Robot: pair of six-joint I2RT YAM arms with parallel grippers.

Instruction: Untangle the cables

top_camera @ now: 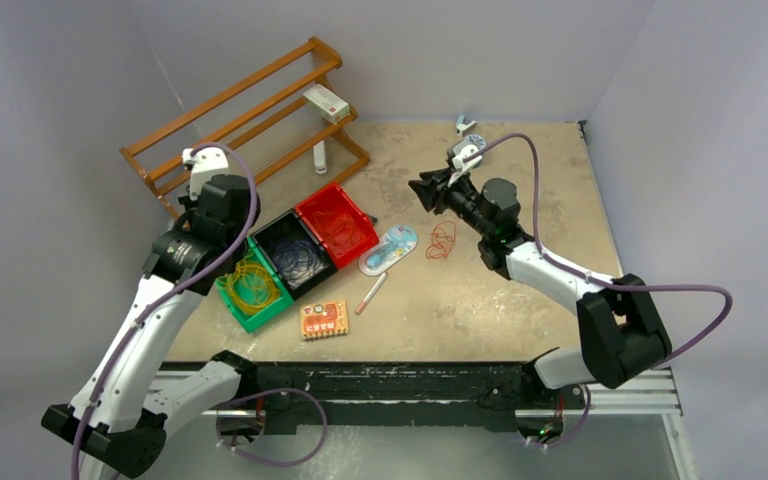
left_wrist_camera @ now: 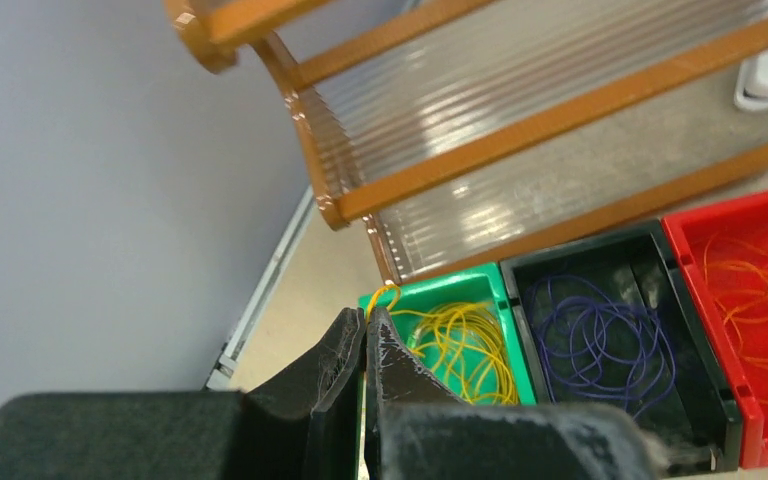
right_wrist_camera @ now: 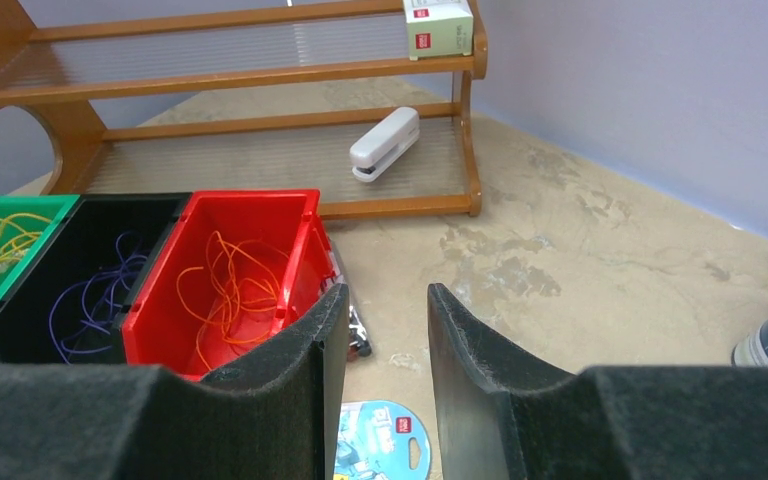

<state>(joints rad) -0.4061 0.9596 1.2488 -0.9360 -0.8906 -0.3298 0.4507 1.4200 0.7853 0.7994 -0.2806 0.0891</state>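
My left gripper [left_wrist_camera: 368, 318] is shut on a strand of the yellow cable [left_wrist_camera: 463, 345], pinched at the fingertips over the far left corner of the green bin [left_wrist_camera: 480, 283]; the rest of it lies coiled in that bin. Dark blue cable [left_wrist_camera: 600, 335] fills the black bin [top_camera: 298, 258]. Orange cable [right_wrist_camera: 235, 285] lies in the red bin [right_wrist_camera: 260, 205]. A red cable [top_camera: 441, 240] rests in loops on the table. My right gripper [right_wrist_camera: 378, 300] hovers open above the table beside the red bin, with nothing between its fingers; in the top view it [top_camera: 425, 190] is above and left of the red cable.
A wooden rack [top_camera: 250, 110] stands at the back left with a white stapler [right_wrist_camera: 385, 143] and a small box [right_wrist_camera: 438, 25] on it. A blister pack [top_camera: 388, 248], a pen [top_camera: 370, 293] and an orange box [top_camera: 323, 319] lie near the bins. Small items [top_camera: 467, 127] sit at the back wall.
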